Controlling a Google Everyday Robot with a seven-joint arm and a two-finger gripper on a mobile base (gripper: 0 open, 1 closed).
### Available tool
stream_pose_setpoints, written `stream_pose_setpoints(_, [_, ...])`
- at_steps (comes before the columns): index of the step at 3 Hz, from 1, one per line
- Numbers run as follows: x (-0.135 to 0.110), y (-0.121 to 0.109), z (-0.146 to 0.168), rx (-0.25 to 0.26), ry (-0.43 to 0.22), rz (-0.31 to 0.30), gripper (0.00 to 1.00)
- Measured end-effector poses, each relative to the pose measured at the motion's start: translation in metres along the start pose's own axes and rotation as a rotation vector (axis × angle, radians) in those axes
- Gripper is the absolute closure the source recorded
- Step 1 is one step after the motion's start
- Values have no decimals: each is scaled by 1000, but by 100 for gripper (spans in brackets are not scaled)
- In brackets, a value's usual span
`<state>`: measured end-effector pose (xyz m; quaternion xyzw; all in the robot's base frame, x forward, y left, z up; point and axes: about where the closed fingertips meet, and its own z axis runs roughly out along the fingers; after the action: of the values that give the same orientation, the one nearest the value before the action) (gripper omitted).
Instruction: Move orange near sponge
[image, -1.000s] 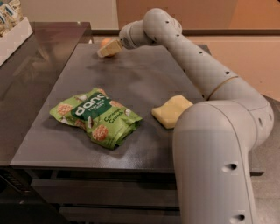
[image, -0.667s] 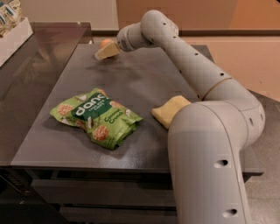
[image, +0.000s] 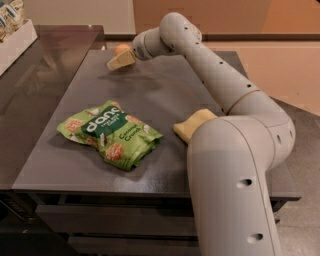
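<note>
The orange (image: 121, 48) is small and round and sits at the far edge of the dark table (image: 165, 90). My gripper (image: 120, 60) is at the far end of the table, right in front of the orange and just above the surface. It covers the orange's lower part. The sponge (image: 192, 125) is pale yellow and lies at the table's near right, partly hidden behind my arm. The orange and the sponge are far apart.
A green crinkled snack bag (image: 110, 134) lies on the near left of the table. A second dark counter (image: 45, 65) adjoins on the left, with a white tray (image: 17, 40) of packets at its far end. My arm spans the table's right side.
My gripper has moved slightly left and toward the near side at the table's far end. The orange now shows behind it.
</note>
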<state>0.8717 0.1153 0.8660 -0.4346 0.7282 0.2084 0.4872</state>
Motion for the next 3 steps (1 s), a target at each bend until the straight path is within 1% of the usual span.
stream_pose_setpoints(1, [1,2,0,-9,11,2,4])
stream_pose_setpoints(2, [1,5,-3,-18,31,0,26])
stream_pose_setpoints(3, [1,9,-9,-30,56,-1,88])
